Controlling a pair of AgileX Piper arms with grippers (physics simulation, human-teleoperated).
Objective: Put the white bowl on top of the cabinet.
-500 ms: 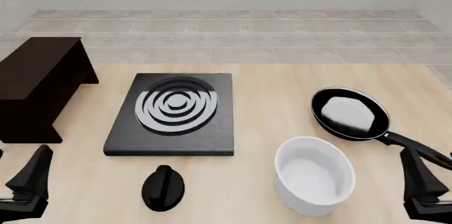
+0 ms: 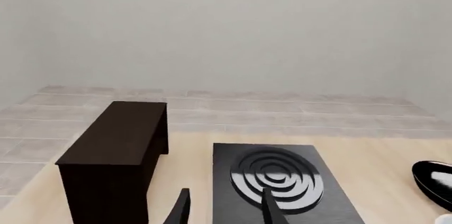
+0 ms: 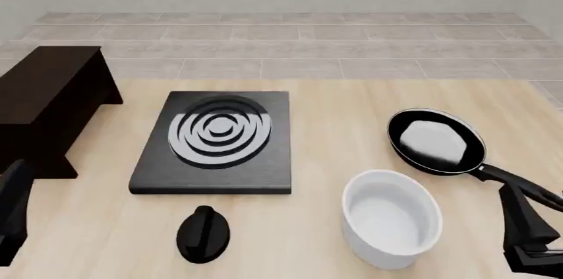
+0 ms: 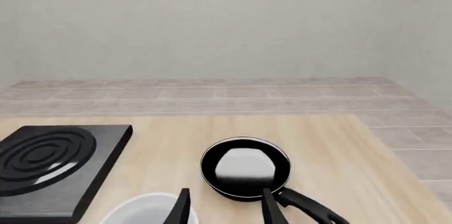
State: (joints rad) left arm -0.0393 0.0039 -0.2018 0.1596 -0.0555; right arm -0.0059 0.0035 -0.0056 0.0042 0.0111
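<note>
The left pincer (image 2: 224, 208) stands open and empty above the counter (image 3: 334, 94), with the cabinet (image 3: 44, 104) just ahead of it and to its left, and the stove plate (image 3: 215, 139) ahead to its right. The right pincer (image 4: 224, 208) is likewise open and grips nothing, hovering low with the white bowl (image 3: 391, 217) upright on the counter just ahead and slightly to its left, and the frying pan (image 3: 437, 141) straight ahead beyond it. A black knob (image 3: 203, 233) lies between the two pincers, near the stove plate's near edge, well apart from the cabinet
</note>
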